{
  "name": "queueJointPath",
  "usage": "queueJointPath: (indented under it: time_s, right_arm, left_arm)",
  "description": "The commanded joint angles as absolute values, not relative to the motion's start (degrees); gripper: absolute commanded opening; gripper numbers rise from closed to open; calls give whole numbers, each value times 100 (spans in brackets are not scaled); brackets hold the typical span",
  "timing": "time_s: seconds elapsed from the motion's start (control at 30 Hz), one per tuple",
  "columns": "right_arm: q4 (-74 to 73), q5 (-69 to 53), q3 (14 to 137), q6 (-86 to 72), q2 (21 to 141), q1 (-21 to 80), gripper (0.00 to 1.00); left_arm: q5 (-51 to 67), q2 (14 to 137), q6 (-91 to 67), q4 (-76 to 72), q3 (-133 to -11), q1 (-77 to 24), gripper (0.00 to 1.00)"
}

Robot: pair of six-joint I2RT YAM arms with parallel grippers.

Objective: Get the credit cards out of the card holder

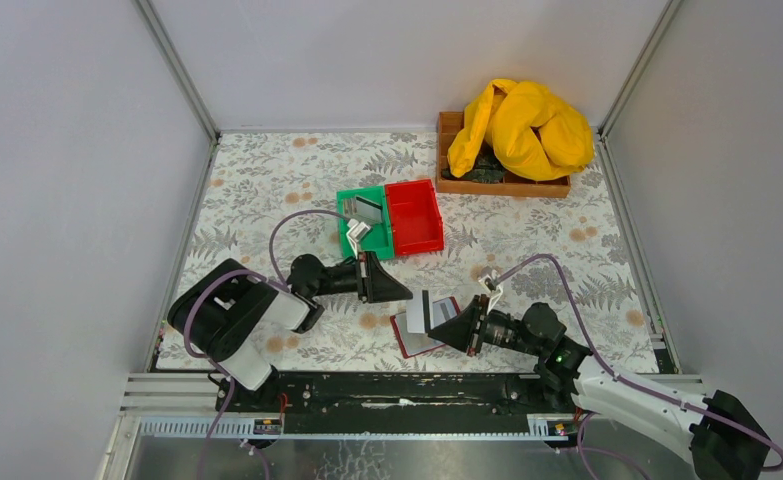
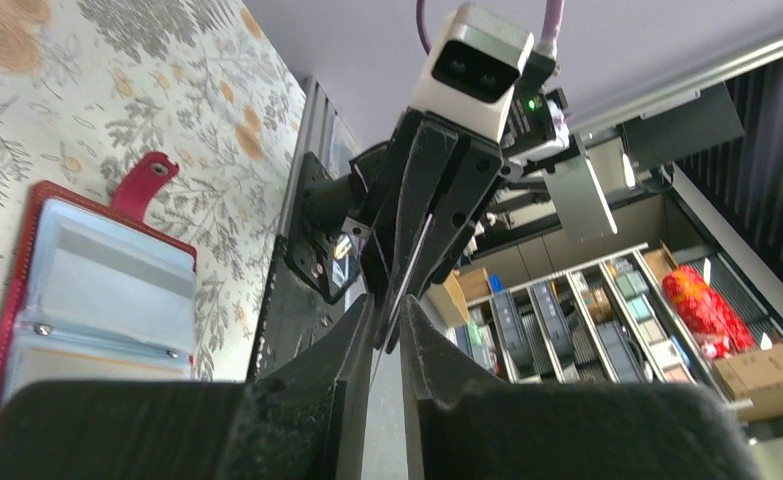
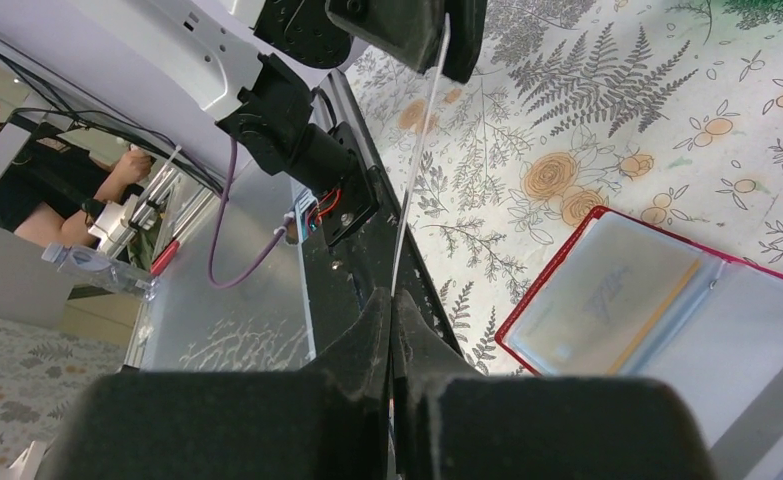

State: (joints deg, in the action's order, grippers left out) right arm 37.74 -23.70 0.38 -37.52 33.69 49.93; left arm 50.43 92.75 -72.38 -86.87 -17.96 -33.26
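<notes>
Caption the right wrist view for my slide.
Right hand shut on an edge-on credit card reaching the left hand; open card holder beside.

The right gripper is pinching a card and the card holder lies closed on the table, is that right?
Not quite. The card holder lies open on the table, its clear sleeves showing in the right wrist view. The right gripper does pinch a card.

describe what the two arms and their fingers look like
Both arms are black with white shells: left arm, right arm. A purple cable loops along each. Black wedge-shaped fingers; a green light glows on the right arm.
</notes>
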Motion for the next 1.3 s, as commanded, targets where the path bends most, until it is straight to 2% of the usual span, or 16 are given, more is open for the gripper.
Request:
queueJointPath:
  time_s: [0.0, 0.43, 0.67, 1.1, 1.13, 1.23, 1.27]
  right_arm:
    - [3902, -2659, 221, -3647, 3293, 4987, 0]
    - [3588, -2916, 289, -3653, 3442, 4991, 0]
    - [3646, -2937, 261, -3760, 3403, 4990, 0]
    - [3804, -3049, 311, -3893, 3448, 4986, 0]
    - [3805, -3053, 321, -3895, 3457, 4991, 0]
    - [3819, -3076, 358, -3880, 3488, 4988, 0]
    - [3823, -3081, 358, -3870, 3503, 4986, 0]
  left_arm:
    - [5642, 9258, -7155, -9115, -1936, -3371, 23]
    - [6043, 9255, -7091, -9115, -2085, -3370, 24]
    - [6206, 9307, -7011, -9114, -2099, -3409, 21]
    - [6328, 9369, -6756, -9071, -1931, -3489, 24]
    - [6335, 9378, -6744, -9070, -1927, -3497, 21]
    - [6307, 9400, -6704, -9062, -1911, -3516, 0]
    - [6314, 9404, -6698, -9062, -1908, -3516, 0]
